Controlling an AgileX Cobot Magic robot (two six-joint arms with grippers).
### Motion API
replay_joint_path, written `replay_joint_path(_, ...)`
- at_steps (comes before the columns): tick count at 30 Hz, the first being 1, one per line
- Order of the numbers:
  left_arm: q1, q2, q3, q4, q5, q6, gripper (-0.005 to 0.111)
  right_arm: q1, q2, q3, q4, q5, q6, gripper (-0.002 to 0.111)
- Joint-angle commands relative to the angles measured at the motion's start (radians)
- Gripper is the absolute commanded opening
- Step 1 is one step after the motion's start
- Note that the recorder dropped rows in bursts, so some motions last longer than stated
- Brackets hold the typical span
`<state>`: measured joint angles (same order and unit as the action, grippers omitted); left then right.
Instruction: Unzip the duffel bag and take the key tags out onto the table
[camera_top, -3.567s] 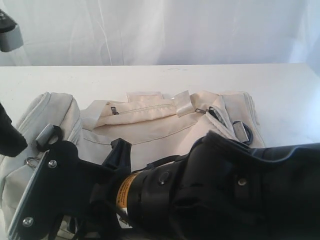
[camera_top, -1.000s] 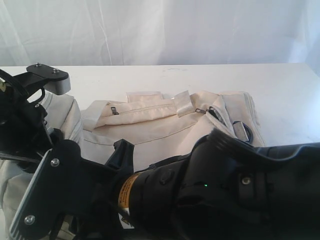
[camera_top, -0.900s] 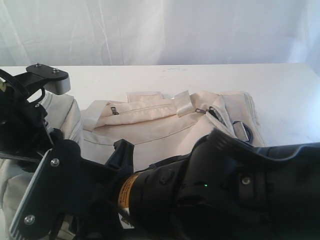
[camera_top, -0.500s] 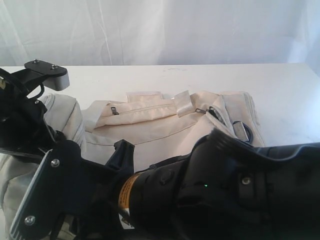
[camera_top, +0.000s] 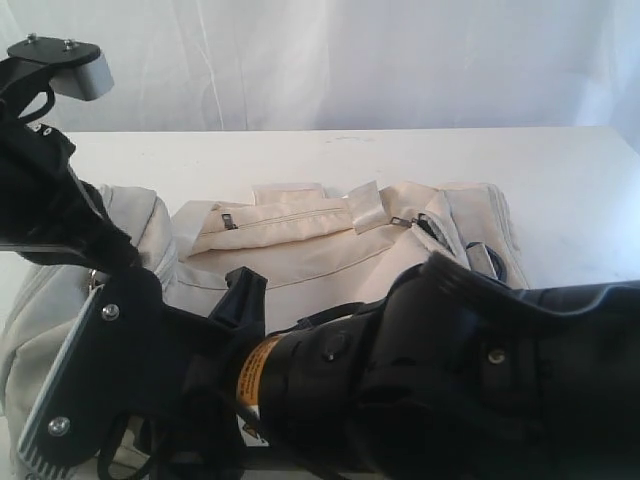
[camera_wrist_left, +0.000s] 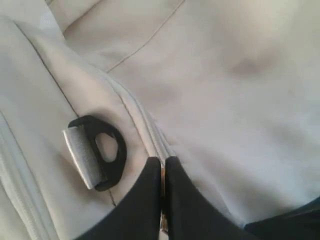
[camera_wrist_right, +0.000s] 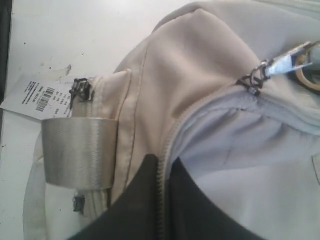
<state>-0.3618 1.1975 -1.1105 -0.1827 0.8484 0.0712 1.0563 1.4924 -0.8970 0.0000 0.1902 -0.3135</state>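
Note:
The beige duffel bag (camera_top: 330, 255) lies on the white table (camera_top: 250, 155), its left end lifted. In the left wrist view my left gripper (camera_wrist_left: 163, 161) is shut on the grey zipper line, with a thin sliver of metal, apparently the zipper pull, between its fingers. A black strap ring with grey webbing (camera_wrist_left: 95, 152) sits beside it. In the right wrist view my right gripper (camera_wrist_right: 163, 161) is shut on the bag's fabric along a row of zipper teeth (camera_wrist_right: 161, 190). Another metal zipper pull (camera_wrist_right: 280, 62) lies farther along that seam. The key tags are hidden.
My right arm (camera_top: 420, 380) fills the foreground of the exterior view and hides the bag's near side. The left arm (camera_top: 50, 200) stands over the bag's left end. A paper label (camera_wrist_right: 42, 95) and a webbing handle loop (camera_wrist_right: 80, 152) lie by the bag's end.
The left gripper has closed and its arm has moved sideways, pulling the bag's left end to the right. The right arm has stayed put.

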Motion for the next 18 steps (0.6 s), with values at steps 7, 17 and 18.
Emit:
replay_joint_path(7,0.000,0.024,-0.014,0.073,-0.204,-0.086,0.000,0.002,-0.007,0.010,0.005,0.074,0.004,0.000)
replay_joint_path(17,0.000,0.028,-0.019,0.235,-0.297,-0.284,0.000,0.002,-0.007,0.010,0.005,0.124,0.028,0.000)
replay_joint_path(18,0.000,0.028,-0.019,0.246,-0.302,-0.294,0.000,0.002,-0.007,0.010,0.005,0.126,0.028,0.000)
